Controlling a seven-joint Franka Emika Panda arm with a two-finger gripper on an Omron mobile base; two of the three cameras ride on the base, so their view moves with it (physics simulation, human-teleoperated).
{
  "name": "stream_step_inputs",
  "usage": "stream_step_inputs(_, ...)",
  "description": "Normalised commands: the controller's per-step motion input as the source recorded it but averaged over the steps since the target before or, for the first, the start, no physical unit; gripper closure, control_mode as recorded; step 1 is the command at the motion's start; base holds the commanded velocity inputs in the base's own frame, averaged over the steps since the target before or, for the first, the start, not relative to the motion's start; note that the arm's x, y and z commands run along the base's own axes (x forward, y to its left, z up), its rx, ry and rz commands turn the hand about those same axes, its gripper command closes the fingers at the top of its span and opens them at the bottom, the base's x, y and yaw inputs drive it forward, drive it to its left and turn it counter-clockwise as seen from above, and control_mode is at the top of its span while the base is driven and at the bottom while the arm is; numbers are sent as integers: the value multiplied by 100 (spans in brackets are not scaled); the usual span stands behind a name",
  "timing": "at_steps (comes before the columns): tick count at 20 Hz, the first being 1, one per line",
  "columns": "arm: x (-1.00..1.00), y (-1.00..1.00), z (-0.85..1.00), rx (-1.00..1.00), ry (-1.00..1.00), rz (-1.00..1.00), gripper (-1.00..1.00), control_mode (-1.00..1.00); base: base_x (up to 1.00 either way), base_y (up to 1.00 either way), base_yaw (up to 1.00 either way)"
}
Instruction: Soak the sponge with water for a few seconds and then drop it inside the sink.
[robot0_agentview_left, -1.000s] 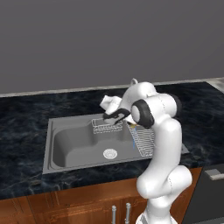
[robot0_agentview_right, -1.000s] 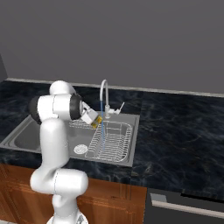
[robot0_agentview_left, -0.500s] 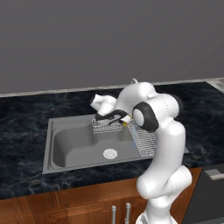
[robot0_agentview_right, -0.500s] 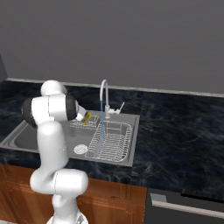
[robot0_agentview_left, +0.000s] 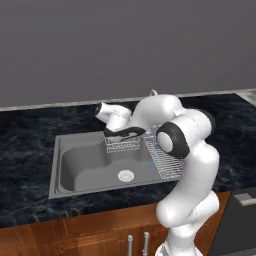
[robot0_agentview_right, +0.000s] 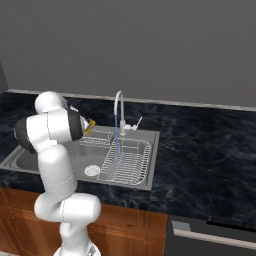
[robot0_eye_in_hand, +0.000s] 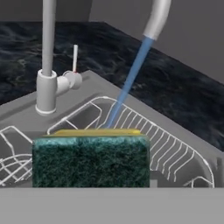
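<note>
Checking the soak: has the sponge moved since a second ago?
Yes. The sponge has gone left, away from the faucet and its water.

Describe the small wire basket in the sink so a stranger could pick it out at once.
Start at the large grey steel sink set in the dark marbled counter. Along its back wall, left of the big wire dish rack that fills the faucet-side part, hangs the small rectangular wire basket. It is far smaller and boxier than the long rack.
</note>
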Motion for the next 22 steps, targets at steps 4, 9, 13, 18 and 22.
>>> stream_step_inputs(4,-33,4,48,7,0,20,100,-100,0,0,0)
stream_step_inputs(9,-47,5,38,9,5,21,100,-100,0,0,0)
stream_step_inputs(13,-55,9,14,16,15,26,100,-100,0,0,0)
stream_step_inputs(18,-48,5,2,20,17,28,100,-100,0,0,0)
stream_step_inputs(22,-18,3,5,21,14,27,100,-100,0,0,0)
